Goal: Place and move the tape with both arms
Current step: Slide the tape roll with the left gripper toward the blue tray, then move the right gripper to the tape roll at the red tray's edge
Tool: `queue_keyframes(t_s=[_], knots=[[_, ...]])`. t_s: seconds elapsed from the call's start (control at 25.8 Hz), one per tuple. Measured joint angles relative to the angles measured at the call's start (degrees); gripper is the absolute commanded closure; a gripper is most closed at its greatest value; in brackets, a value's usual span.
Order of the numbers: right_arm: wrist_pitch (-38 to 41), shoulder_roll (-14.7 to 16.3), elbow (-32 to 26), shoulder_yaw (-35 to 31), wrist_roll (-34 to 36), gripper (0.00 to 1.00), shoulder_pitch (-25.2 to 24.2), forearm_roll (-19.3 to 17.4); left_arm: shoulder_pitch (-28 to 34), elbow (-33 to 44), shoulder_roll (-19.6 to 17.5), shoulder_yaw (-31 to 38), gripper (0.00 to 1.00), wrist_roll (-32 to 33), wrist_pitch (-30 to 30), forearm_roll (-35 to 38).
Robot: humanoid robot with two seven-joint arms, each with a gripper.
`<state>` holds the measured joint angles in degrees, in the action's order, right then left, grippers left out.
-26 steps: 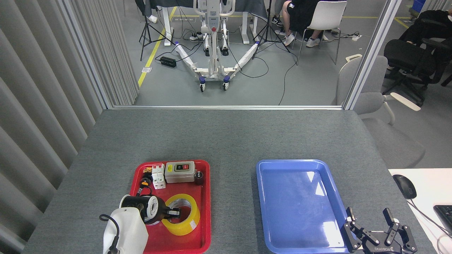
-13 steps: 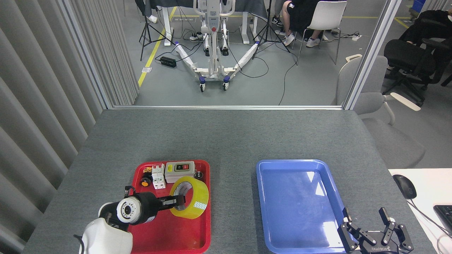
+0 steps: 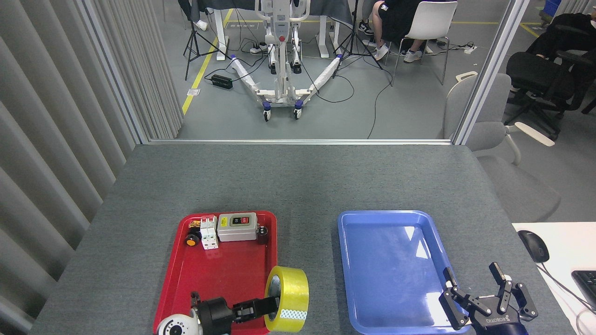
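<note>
Left black gripper (image 3: 260,307) clamped on wide translucent yellow tape roll (image 3: 287,298), roll on edge over right rim of red plastic tray (image 3: 223,270). Right black gripper (image 3: 477,293) fingers spread, empty, at near right corner of blue plastic tray (image 3: 391,270). One roll, two trays. Grey switch box (image 3: 237,227), white breaker (image 3: 209,232), orange button (image 3: 191,240) along red tray's far end.

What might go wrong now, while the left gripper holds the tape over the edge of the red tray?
1. The left gripper grips the tape only by one side of the ring, so the tilted roll might slip or swing out.
2. The tape hangs above the red tray's right rim; lowered here, it could catch the rim and roll away.
3. The right gripper, open over the blue tray's near corner, might hit its rim when reaching.
</note>
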<state>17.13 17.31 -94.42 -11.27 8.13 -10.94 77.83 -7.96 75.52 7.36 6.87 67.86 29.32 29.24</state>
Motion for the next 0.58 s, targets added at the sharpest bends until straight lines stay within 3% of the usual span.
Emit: queue_keyframes(t_s=[0.12, 0.19, 0.31, 0.46, 0.58], knots=[[5.8, 2.1, 0.0, 0.1, 0.0, 0.0, 0.2, -1.2, 3.0, 0.0, -0.1, -3.5, 1.0, 0.1, 1.7, -4.4], [10.5, 5.3, 0.1, 0.8, 0.2, 0.0, -0.1, -4.0, 4.0, 0.8, -0.2, -5.1, 1.0, 0.2, 2.1, -7.4], [16.0, 12.7, 0.1, 5.7, 0.4, 0.01, -0.3, -9.6, 4.7, 1.8, -0.3, -6.8, 1.0, 0.2, 2.1, -10.2], [16.9, 25.6, 0.0, 18.4, 1.5, 0.01, 1.2, -15.9, 5.3, 2.8, -0.3, -7.7, 1.0, 0.2, 2.1, -11.4], [14.2, 31.1, -0.9, 28.4, 3.9, 0.01, 3.7, -17.6, 6.1, 3.4, -0.4, -7.8, 1.0, 0.5, 2.1, -12.0]])
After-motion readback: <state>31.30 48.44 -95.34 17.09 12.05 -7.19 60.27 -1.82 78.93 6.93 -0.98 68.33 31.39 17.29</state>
